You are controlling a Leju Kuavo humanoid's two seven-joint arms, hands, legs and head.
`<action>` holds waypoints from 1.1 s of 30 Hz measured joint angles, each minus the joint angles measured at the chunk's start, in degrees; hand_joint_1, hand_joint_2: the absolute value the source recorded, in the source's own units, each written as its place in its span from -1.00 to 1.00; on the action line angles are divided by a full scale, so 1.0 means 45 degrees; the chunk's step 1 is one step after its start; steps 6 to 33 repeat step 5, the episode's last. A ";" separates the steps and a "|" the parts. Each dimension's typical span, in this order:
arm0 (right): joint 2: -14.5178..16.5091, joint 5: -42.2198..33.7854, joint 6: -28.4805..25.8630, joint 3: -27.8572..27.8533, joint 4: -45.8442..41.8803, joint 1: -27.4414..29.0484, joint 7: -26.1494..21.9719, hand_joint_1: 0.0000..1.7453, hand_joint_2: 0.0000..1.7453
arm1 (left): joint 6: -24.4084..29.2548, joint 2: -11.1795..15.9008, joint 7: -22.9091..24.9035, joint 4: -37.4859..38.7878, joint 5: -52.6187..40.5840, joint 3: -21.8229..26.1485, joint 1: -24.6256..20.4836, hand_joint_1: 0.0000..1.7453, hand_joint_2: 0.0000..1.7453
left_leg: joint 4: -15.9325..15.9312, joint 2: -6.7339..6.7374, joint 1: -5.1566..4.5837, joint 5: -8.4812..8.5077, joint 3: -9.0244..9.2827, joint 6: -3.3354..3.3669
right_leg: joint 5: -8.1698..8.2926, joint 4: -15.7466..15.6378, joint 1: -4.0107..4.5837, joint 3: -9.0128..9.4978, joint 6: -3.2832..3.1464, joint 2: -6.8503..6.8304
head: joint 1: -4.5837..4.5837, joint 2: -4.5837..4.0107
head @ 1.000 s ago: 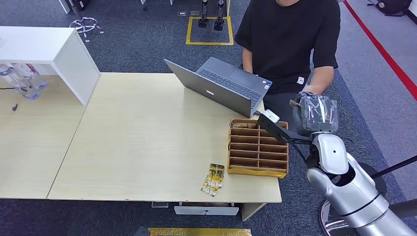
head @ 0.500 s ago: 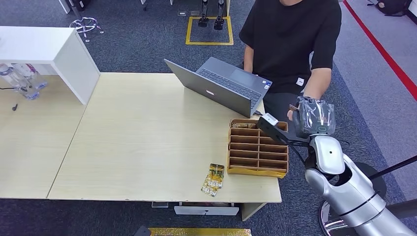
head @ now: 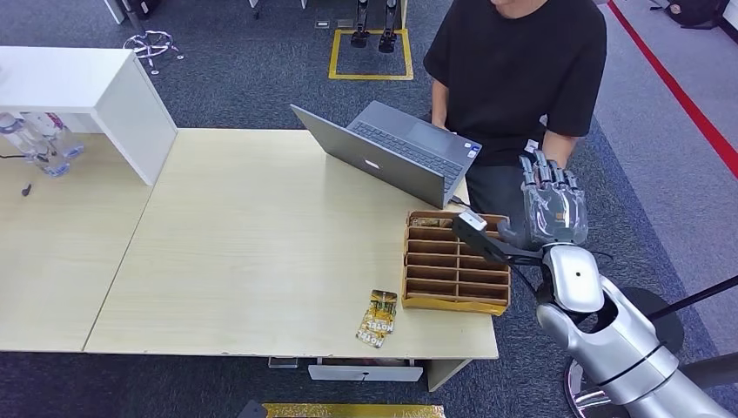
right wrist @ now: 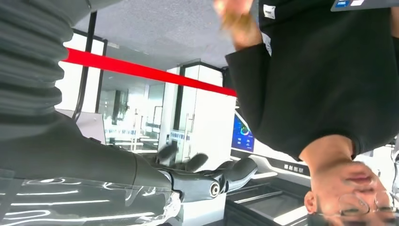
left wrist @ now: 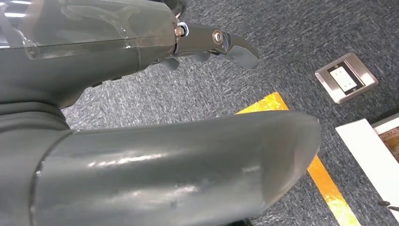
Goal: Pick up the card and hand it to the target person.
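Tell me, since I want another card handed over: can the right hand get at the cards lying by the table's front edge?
Probably yes. The right hand is raised near the person, fingers spread and holding nothing. The cards lie flat and uncovered beside the wooden organizer, which it would have to pass over.

One laptop (head: 396,155), one divided tray (head: 456,264), two cards (head: 377,319), two bottles (head: 39,141), one person (head: 522,74).

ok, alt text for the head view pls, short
The robot's right hand, fingers apart and holding nothing, is raised toward a seated person in a black shirt working at a laptop. On the light wooden table, two yellow cards lie near the front edge beside a brown slotted organizer.
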 joint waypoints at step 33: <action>0.0160 -0.1653 -0.2539 -0.0176 -0.0042 0.0342 -0.0559 -1.00 1.00 | 0.0067 0.0000 0.0044 0.0000 0.0010 0.0003 0.0027 -1.00 -1.00 | -0.0001 -0.0003 0.0001 0.0000 -0.0003 0.0000 | 0.0000 0.0001 0.0001 0.0002 0.0000 -0.0004 | 0.0002 0.0000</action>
